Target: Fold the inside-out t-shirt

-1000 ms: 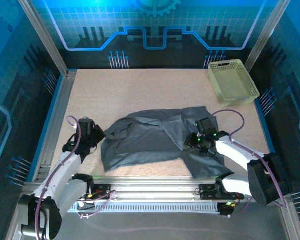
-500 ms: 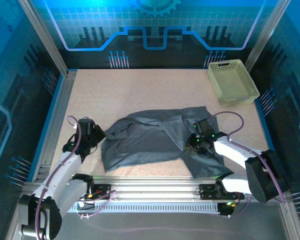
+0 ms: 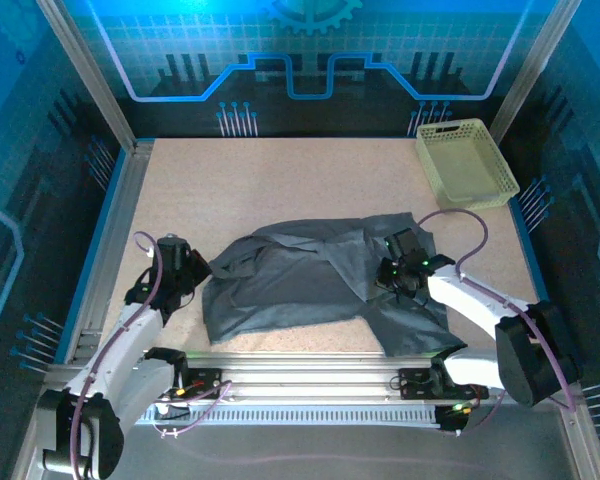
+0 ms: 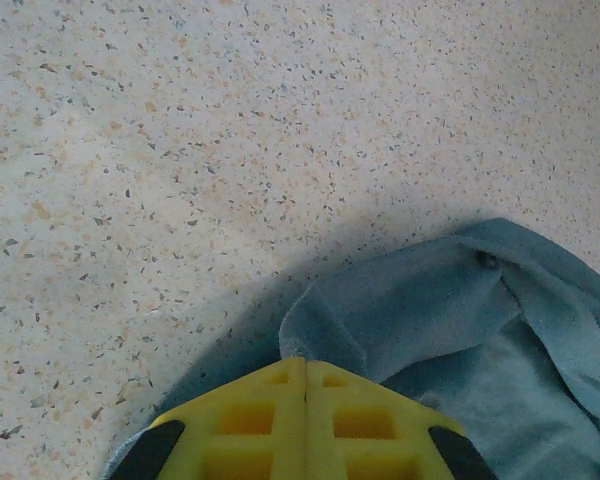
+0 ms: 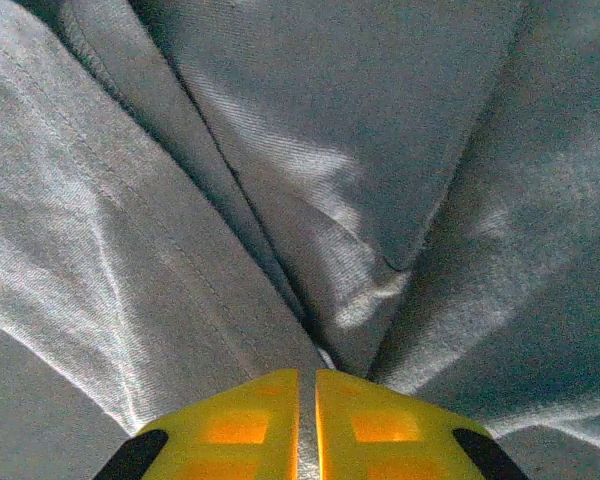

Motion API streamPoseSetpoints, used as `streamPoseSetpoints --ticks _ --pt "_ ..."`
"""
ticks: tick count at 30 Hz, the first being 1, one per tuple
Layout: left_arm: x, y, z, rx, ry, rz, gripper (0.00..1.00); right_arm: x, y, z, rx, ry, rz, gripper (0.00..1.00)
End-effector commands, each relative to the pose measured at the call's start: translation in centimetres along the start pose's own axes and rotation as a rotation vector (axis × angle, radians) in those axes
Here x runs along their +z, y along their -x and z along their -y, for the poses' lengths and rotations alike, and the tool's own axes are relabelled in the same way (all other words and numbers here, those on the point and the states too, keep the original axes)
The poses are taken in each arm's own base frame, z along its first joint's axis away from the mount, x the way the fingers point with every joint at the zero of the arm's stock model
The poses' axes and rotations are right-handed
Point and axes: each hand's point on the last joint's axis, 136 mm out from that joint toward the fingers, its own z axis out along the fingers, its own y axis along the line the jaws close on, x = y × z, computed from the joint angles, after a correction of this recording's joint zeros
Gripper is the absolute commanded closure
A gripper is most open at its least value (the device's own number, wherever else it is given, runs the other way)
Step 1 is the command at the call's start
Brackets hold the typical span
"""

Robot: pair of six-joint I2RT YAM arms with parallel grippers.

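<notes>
one t-shirt (image 3: 290,280), one basket (image 3: 467,170) and two robot arms (image 3: 120,340) (image 3: 470,297).

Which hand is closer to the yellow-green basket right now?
Right. The right hand is closing on the t-shirt nearside-left of the basket; the left hand holds its opposite edge, much farther off.

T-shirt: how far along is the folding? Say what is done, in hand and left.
Done: no neat fold; the t-shirt lies crumpled on the table. In hand: the left gripper pinches its left edge, the right gripper is closing on a ridge on its right side. Left: spreading it flat and every fold.
</notes>
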Motion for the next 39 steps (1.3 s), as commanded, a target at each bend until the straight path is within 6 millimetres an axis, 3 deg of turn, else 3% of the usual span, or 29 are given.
streamPoseSetpoints --ticks 1,6,9,13,18,22,39 --pt "-0.1 0.2 0.4 -0.006 -0.024 0.0 1.0 -0.2 0.1 -0.1 -0.03 -0.027 0.0 0.88" --pt "-0.2 0.2 0.4 -0.006 -0.025 0.001 1.0 -0.7 -0.3 0.8 -0.021 -0.066 -0.001 0.74" --pt "-0.2 0.2 0.3 -0.006 -0.024 0.0 1.0 -0.4 -1.5 1.5 0.007 -0.057 -0.024 0.71" --pt "-0.1 0.1 0.4 -0.006 -0.026 -0.001 1.0 0.6 -2.8 1.0 0.045 0.018 -0.048 0.68" --pt "-0.1 0.1 0.5 -0.006 -0.031 -0.003 1.0 0.8 -2.6 0.7 0.063 0.029 -0.042 0.58" --pt "-0.1 0.1 0.4 -0.004 -0.026 -0.002 1.0 1.0 -2.3 0.3 0.064 0.043 -0.04 0.59" --pt "-0.1 0.1 0.4 -0.003 -0.028 0.0 1.0 0.5 -1.0 0.1 0.01 -0.016 0.002 0.83"
